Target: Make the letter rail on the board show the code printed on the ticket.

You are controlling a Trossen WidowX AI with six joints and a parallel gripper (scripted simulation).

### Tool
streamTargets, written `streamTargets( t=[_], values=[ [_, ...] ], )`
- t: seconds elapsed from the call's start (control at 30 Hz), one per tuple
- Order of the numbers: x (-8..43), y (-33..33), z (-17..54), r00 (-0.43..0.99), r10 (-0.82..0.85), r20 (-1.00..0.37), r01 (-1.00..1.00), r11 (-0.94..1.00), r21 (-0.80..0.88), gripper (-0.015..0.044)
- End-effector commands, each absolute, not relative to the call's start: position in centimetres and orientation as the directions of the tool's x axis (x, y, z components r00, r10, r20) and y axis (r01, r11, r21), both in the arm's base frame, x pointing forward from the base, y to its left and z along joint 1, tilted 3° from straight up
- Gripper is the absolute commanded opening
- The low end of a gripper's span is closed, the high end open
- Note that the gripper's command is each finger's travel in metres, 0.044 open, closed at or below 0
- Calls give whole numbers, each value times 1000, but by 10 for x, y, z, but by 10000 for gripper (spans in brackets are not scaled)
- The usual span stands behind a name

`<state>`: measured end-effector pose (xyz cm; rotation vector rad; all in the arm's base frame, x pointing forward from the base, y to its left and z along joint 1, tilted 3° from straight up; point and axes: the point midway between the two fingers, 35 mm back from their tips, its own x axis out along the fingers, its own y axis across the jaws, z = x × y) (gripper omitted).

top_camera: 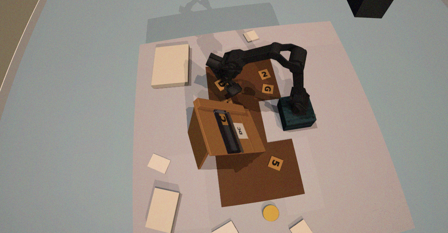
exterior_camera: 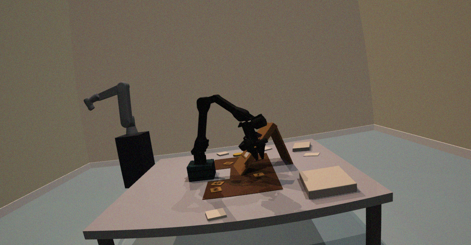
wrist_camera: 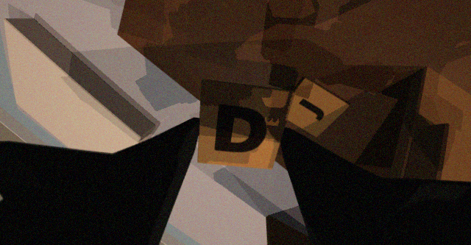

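My gripper (top_camera: 223, 83) (wrist_camera: 241, 129) is shut on the D tile (top_camera: 220, 84) (wrist_camera: 244, 158), holding it by two edges above the mat's far-left part, short of the board. The sloping wooden board (top_camera: 211, 143) bears the dark rail (top_camera: 230, 139). The C tile (top_camera: 223, 119) sits in the rail near its upper end in the top view. The white ticket (top_camera: 244, 134) beside the rail reads DC. A tile with a hooked mark (exterior_camera: 258, 175) (wrist_camera: 320, 125) lies by the board's foot. In the exterior view my fingers hide the held tile.
A G tile (top_camera: 267, 89) (exterior_camera: 217, 183), an N or 2 tile (top_camera: 264, 73) (exterior_camera: 215, 189) and a 5 tile (top_camera: 275, 163) lie on the brown mat (top_camera: 250, 188). A large cream block (top_camera: 171, 65) (exterior_camera: 327, 177) and a yellow disc (top_camera: 271, 213) stand off the mat.
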<state>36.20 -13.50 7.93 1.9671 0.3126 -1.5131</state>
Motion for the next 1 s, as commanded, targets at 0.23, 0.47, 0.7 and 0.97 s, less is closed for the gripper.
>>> streamTargets(
  t=[0.23,0.47,0.7,0.97],
  values=[
    [374,-125,102,382,-212,-900,642,-639,423,0],
    [379,-117,115,419,-223,-880,696,-544,469,0],
    [384,-110,126,452,-234,-861,738,-445,508,0],
    [389,-102,138,485,-250,-838,773,-326,544,0]
  ],
)
